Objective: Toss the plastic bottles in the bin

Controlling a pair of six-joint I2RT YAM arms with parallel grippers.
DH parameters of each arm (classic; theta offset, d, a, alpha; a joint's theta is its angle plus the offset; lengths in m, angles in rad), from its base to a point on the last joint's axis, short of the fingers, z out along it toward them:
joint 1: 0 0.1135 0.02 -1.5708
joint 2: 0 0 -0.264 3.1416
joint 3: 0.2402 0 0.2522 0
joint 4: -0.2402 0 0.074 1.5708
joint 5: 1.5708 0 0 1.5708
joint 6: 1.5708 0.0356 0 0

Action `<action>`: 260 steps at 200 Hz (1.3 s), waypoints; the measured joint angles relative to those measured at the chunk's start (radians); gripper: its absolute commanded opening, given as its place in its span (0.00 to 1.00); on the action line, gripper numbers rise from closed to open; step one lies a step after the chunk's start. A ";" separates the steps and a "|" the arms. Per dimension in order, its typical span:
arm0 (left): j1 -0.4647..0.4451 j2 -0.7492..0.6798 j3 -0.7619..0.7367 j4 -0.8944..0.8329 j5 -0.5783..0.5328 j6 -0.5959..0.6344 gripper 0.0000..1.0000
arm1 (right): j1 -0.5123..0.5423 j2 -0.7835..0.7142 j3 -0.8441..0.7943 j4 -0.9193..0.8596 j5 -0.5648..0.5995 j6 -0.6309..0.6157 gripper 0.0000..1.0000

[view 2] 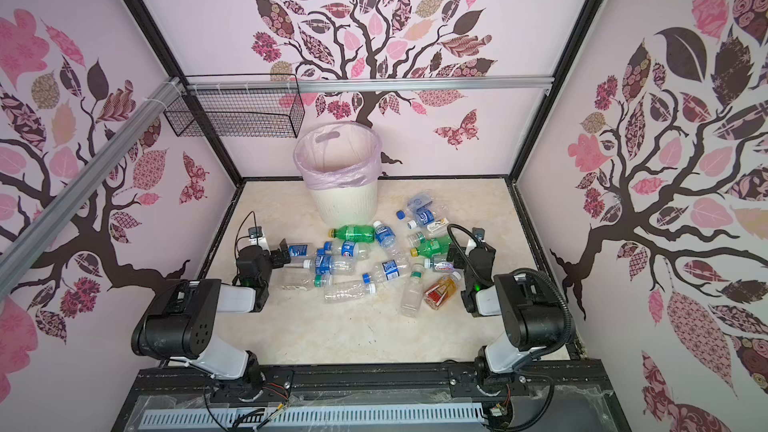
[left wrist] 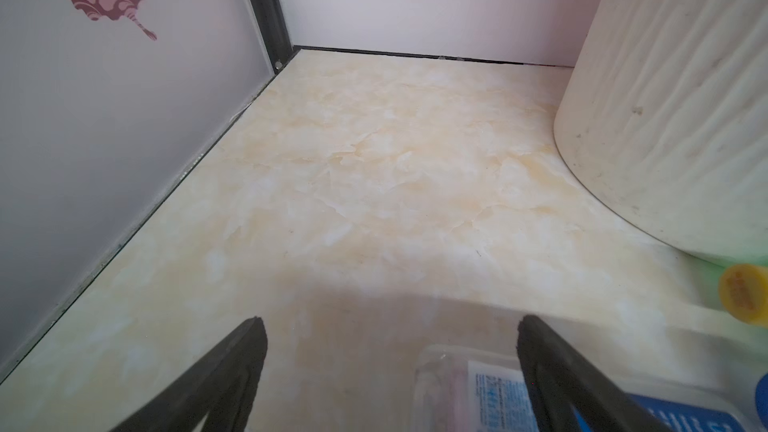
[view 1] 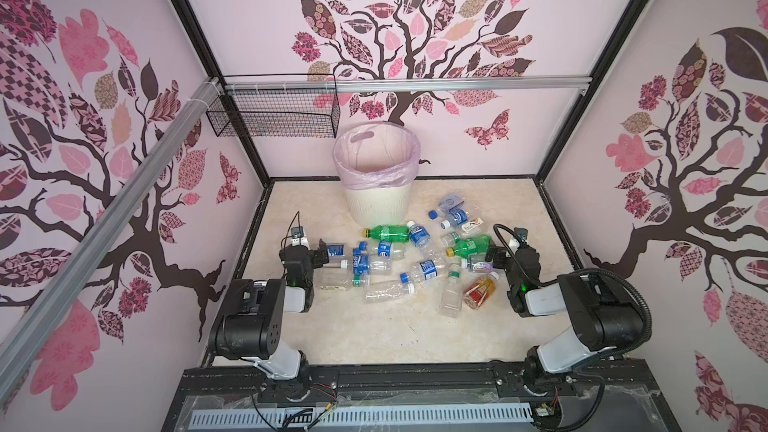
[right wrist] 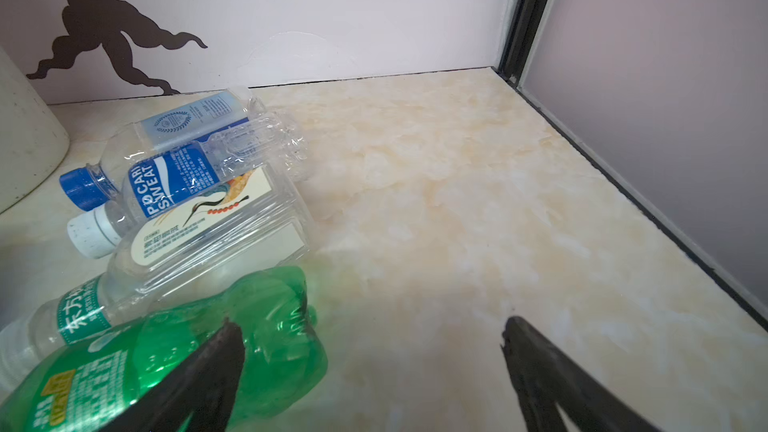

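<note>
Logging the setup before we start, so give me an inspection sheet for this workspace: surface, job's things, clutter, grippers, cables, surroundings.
Surface: marbled cream tabletop, bare near the arms.
Job's things: bottles lie scattered mid-table. None is visible in the bin, which stands upright at the back with a pink bag lining it.
Clutter: nothing seen.
Grippers: left gripper is open at a clear bottle and holds nothing. Right gripper is open, one finger over a green bottle, and holds nothing.
Cables: a black cable arcs over the right arm; loose wires sit at the front edge.
Surroundings: tree-patterned pink walls; a wire basket hangs on the back rail.
</note>
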 measured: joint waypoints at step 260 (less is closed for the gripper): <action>0.009 0.000 0.000 -0.003 0.010 0.000 0.97 | 0.002 -0.016 -0.003 -0.007 0.008 0.001 0.99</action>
